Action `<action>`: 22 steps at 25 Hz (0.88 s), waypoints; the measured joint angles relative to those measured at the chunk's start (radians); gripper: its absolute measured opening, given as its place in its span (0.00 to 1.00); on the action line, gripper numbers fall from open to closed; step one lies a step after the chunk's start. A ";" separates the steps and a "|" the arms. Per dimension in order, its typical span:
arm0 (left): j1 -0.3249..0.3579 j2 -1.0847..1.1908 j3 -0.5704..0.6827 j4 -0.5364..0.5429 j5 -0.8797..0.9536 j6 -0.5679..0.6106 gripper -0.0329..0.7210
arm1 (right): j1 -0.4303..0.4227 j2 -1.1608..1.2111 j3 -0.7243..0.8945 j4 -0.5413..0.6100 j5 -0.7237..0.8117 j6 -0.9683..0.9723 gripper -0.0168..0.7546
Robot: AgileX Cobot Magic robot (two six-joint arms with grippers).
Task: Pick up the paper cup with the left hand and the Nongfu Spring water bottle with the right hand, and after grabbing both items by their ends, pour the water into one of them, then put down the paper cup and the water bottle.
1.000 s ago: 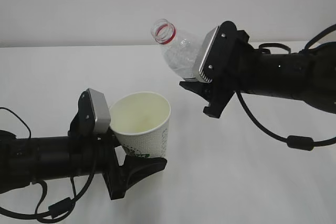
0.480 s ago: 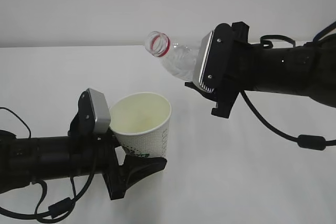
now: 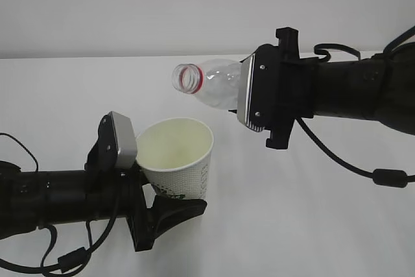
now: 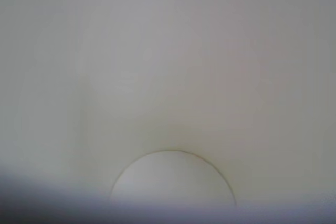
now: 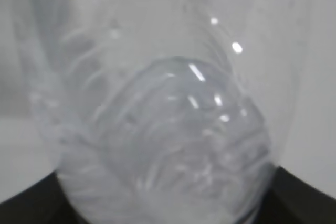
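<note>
The white paper cup point(image 3: 176, 160), with green print low on its side, is held above the table and leans slightly left. My left gripper point(image 3: 162, 200) is shut on its base, and one black finger point(image 3: 176, 211) shows under it. The left wrist view is filled by the cup's cream inside point(image 4: 168, 77) and its round bottom point(image 4: 173, 184). The clear Nongfu Spring water bottle point(image 3: 217, 85) lies almost level, its red-ringed open mouth point(image 3: 188, 78) just above the cup's rim. My right gripper point(image 3: 249, 95) is shut on its far end. The ribbed bottle point(image 5: 157, 129) fills the right wrist view. No water shows.
The white table point(image 3: 311, 225) runs back to a pale wall point(image 3: 130, 4). Black cables point(image 3: 65, 264) loop below the right arm point(image 3: 382, 176) and under the left arm. Both arms hang over the table's front half.
The right arm has tipped the bottle from mouth-up to nearly level, and its mouth has moved left and down towards the cup. The left arm and cup have barely shifted.
</note>
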 joint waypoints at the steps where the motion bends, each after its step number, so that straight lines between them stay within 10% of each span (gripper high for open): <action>1: 0.000 0.000 0.000 0.000 0.000 0.000 0.75 | 0.000 0.000 0.000 0.000 0.000 -0.010 0.68; 22: 0.000 0.000 0.000 0.047 0.000 0.002 0.75 | 0.000 0.000 0.000 0.000 0.006 -0.188 0.68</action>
